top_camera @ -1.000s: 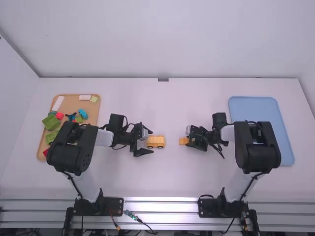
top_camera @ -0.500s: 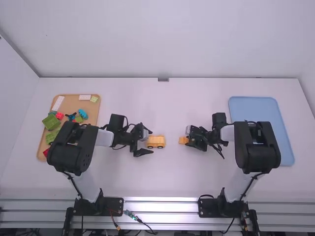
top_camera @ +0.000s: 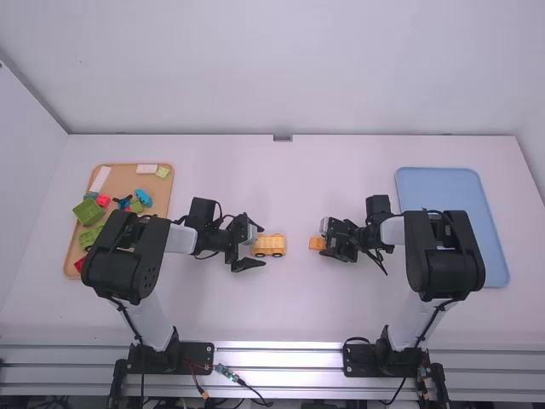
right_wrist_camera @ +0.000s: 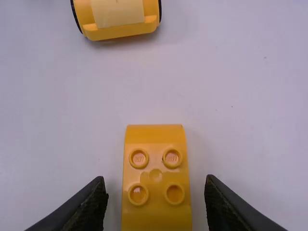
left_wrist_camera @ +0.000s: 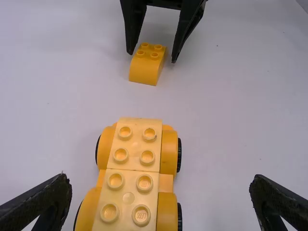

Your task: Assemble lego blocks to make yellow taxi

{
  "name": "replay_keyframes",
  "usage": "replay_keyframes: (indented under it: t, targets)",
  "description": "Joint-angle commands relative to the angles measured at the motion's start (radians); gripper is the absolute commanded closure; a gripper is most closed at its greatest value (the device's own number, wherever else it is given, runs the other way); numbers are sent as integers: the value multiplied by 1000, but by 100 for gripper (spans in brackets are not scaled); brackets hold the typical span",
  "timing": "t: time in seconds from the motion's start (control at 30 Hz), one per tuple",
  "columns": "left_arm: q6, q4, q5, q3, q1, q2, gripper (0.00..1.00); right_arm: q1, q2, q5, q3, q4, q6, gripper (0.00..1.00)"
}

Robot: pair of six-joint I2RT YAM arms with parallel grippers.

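Evidently, the left pincer (left_wrist_camera: 161,183) is spread wide, its fingers astride the near end of the wheeled base (left_wrist_camera: 135,169) on the counter (top_camera: 281,307), probably so it can steady the base during stacking. Between the right pincer's (right_wrist_camera: 155,179) parted fingers sits the curved yellow block (right_wrist_camera: 156,175), with a gap on each side, so neither pincer grasps anything. Studs up, its straight flanks facing those fingers, the block seems placed for an even pinch, then a carry toward the left pincer.

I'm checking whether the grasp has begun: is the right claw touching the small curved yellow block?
Apart. The right wrist view shows white table between each finger of the right claw and the small curved yellow block.
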Motion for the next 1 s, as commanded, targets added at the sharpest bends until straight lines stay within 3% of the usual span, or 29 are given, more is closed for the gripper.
replay_keyframes:
  t: [0.0,0.1,0.33,0.63,0.97]
  targets:
    - [11,-4,14,10,-7,9,1,15,17,-10,-5,1,2,50]
    - [11,-5,14,10,-6,9,1,21,17,-5,-5,3,3,60]
    - [11,-12,6,10,-8,9,1,19,17,-4,-5,-4,2,73]
    - [15,3,-50,10,-10,11,1,20,-14,-60,-4,-17,3,73]
    - [1,177,22,10,-8,115,1,68,-122,-127,-5,-55,2,72]
